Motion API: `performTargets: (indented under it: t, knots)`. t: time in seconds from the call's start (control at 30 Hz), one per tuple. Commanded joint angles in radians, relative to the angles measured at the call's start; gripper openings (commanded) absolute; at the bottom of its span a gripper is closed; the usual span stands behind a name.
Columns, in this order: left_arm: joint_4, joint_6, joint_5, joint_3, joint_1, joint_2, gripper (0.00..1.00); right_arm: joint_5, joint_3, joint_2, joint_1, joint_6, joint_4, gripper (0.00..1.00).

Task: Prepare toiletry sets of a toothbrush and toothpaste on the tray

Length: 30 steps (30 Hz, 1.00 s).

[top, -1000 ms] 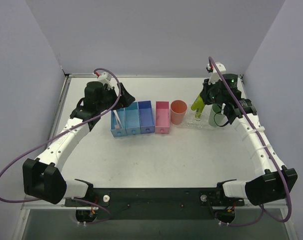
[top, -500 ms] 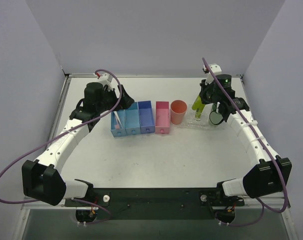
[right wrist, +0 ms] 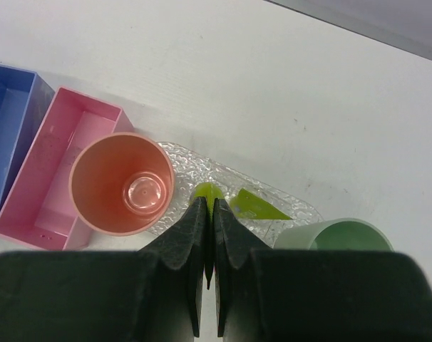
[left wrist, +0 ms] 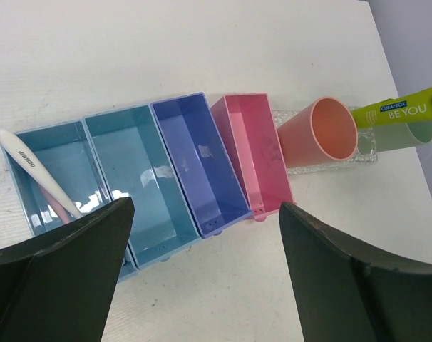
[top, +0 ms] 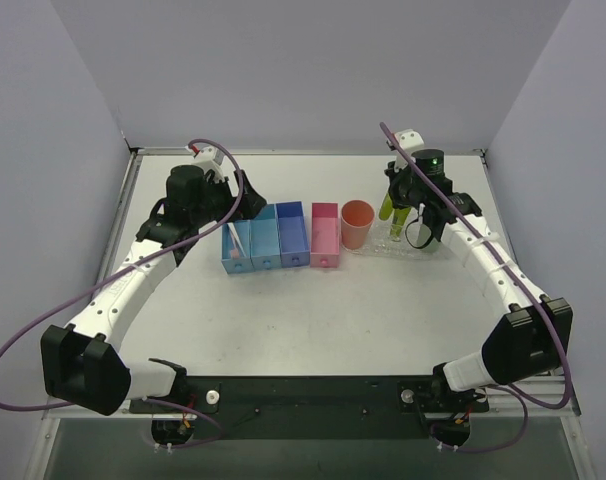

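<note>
My right gripper [right wrist: 209,203] is shut on a lime-yellow toothpaste [right wrist: 209,191] tube and holds it above the clear bumpy tray [right wrist: 175,154], between the two cups. In the top view this gripper [top: 395,212] hangs over the tray [top: 385,250]. A second toothpaste tube [right wrist: 256,205] lies on the tray. The toothbrush [left wrist: 32,169], white with a pinkish end, leans in the leftmost blue bin [left wrist: 70,153]. My left gripper [left wrist: 205,210] is open, hovering empty above the row of bins, also seen from above [top: 251,203].
An orange cup [right wrist: 123,183] stands at the tray's left end and a green cup [right wrist: 348,235] at its right end. A pink box [left wrist: 255,153] and a darker blue bin [left wrist: 194,160] sit beside the lighter blue bins. Grey walls enclose the table.
My right gripper carried the toothpaste tube slightly leftward and down, still above the tray between the cups. The left arm has barely moved.
</note>
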Motion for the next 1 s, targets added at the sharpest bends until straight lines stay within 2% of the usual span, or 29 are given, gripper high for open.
performTargets:
  t: [0.0,0.97]
  knots:
    - [0.005,0.019,-0.005,0.02,0.005,-0.025,0.94,0.043,0.001,0.017,0.013,-0.034,0.064,0.0]
    - [0.002,0.028,0.004,0.032,0.015,-0.004,0.94,0.076,-0.055,0.063,0.017,-0.022,0.112,0.0]
